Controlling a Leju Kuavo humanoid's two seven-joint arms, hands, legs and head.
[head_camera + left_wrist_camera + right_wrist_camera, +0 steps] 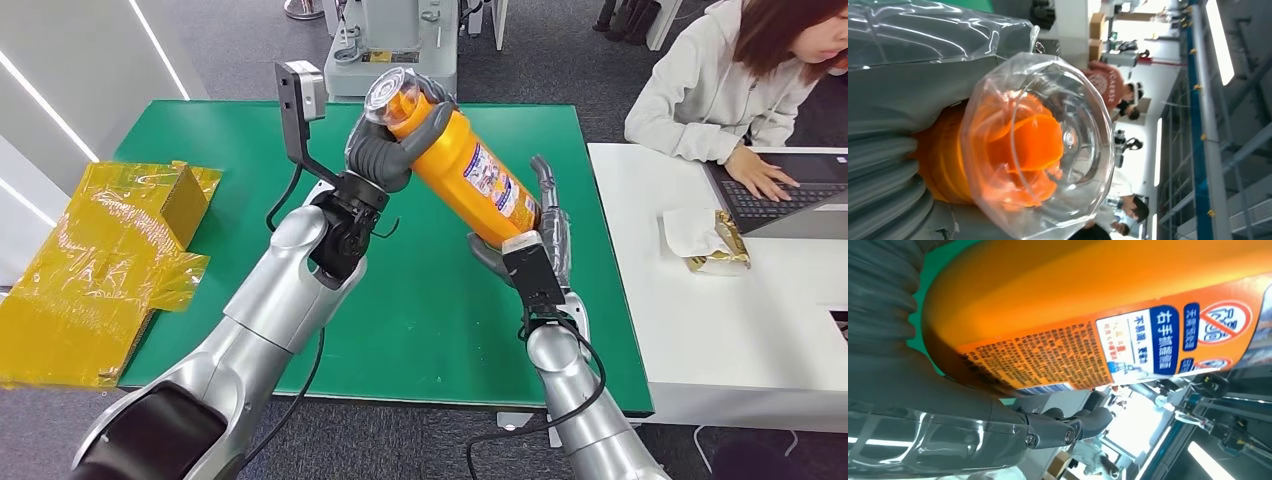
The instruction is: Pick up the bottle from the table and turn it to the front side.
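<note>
Both arms are up in the head view, and your bottle (pixel 460 165) is off the green table (pixel 420 330), tilted, cap end high. Left hand (pixel 385 150) has its fingers wrapped round the neck under the clear cap (pixel 1043 145). Right hand (pixel 535 235) is open around the base end, fingers along it. Pick-up looks done. Fine print and barcode face the right wrist camera, so you likely have turning left.
</note>
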